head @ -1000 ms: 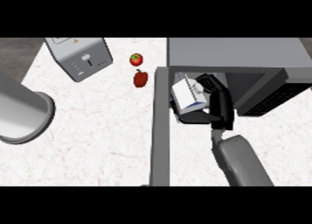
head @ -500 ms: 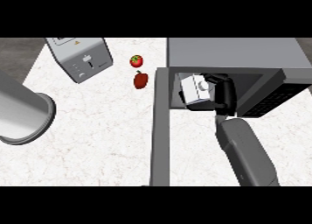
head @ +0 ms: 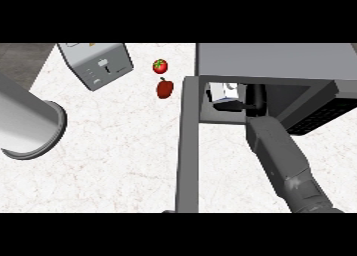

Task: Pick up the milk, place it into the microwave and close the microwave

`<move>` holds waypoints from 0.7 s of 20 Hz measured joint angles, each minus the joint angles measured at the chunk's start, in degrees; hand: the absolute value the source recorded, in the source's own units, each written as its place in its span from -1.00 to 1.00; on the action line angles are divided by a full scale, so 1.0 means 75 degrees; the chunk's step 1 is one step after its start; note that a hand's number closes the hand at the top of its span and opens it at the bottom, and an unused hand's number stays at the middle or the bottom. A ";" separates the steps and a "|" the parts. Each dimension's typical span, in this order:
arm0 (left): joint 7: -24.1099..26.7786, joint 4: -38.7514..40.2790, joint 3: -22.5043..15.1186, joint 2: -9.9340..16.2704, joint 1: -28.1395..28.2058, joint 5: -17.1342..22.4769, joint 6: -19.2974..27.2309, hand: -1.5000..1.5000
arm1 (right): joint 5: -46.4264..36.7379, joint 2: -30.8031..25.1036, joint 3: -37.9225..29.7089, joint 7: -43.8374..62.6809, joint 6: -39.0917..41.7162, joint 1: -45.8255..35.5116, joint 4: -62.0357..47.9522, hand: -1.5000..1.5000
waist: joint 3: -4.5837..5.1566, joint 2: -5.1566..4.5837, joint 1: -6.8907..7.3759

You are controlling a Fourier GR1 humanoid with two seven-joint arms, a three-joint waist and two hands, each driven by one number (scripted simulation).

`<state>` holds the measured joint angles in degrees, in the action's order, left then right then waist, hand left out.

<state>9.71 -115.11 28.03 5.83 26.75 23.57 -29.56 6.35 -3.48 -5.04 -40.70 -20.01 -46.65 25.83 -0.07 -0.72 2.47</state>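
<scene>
The white milk carton (head: 224,93) sits just inside the dark cavity of the microwave (head: 284,62), near its left wall. My right hand (head: 254,98) is inside the cavity, with black fingers curled round the carton's right side. The grey right forearm (head: 280,155) slants up from the lower edge to the opening. The microwave door (head: 186,150) stands open, seen edge-on as a long grey strip running toward me. A thick grey-white cylinder stands on the counter at the left; my left arm is out of view.
A grey toaster (head: 97,65) stands at the back left of the white marbled counter (head: 114,165). A red tomato (head: 160,65) and a dark red pepper (head: 165,89) lie just left of the microwave. The microwave's dark grille panel (head: 325,112) juts out at the right.
My right hand has carried the milk from in front of the opening deeper into the microwave cavity, and the forearm has stretched forward after it. The cylinder at the left stays put.
</scene>
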 measured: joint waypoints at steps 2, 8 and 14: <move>-0.0005 0.0048 0.0017 0.0008 0.0017 0.0026 -0.0074 -1.00 | -0.0106 -0.0010 -0.0068 -0.0159 -0.0217 -0.0344 -0.0452 1.00 | -0.0001 -0.0024 0.0053; 0.0055 0.0220 0.0003 -0.0005 -0.0187 -0.0104 -0.0090 -1.00 | -0.0830 -0.0243 0.0191 -0.0450 -0.1311 -0.1008 -0.1360 1.00 | 0.0004 -0.0056 0.0111; 0.0232 0.0619 -0.0019 0.0030 -0.0448 -0.0297 -0.0177 -1.00 | -0.1407 -0.0329 0.0422 -0.0336 -0.2467 -0.1512 -0.2031 1.00 | 0.0003 -0.0098 0.0175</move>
<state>11.45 -110.47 27.89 6.06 23.39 21.34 -30.89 -4.21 -5.94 -1.87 -43.22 -38.51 -57.99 10.60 -0.05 -1.45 3.78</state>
